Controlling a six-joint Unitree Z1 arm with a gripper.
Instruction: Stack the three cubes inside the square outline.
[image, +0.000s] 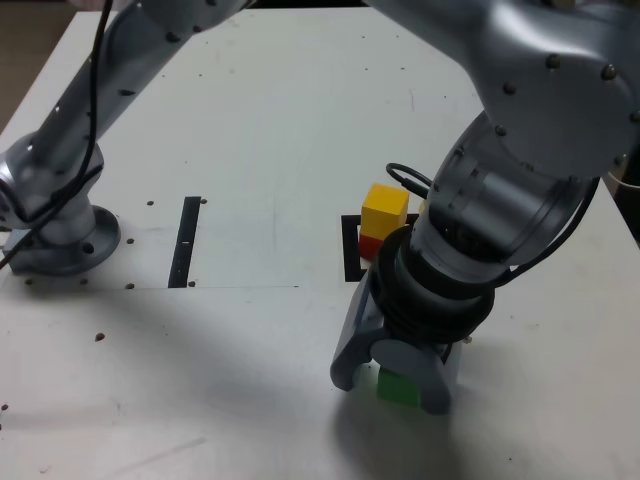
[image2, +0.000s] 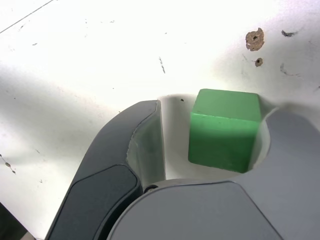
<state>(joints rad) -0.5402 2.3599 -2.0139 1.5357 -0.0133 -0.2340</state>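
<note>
A green cube (image: 399, 389) (image2: 225, 130) rests on the white table near its front edge, between the jaws of my gripper (image: 393, 384) (image2: 215, 117), which points down at a slant over it. In the wrist view one jaw lies against a side of the cube, and a gap shows between the other jaw and the cube. A yellow cube (image: 384, 209) sits on a red cube (image: 370, 245) inside the black square outline (image: 350, 250), just behind my gripper. The arm hides most of the outline.
A thin black strip (image: 185, 241) lies on the table at the exterior view's left. The arm's base (image: 62, 232) is bolted at the far left. A black cable loop (image: 408, 180) hangs by the wrist. Small screw holes (image2: 255, 39) dot the table.
</note>
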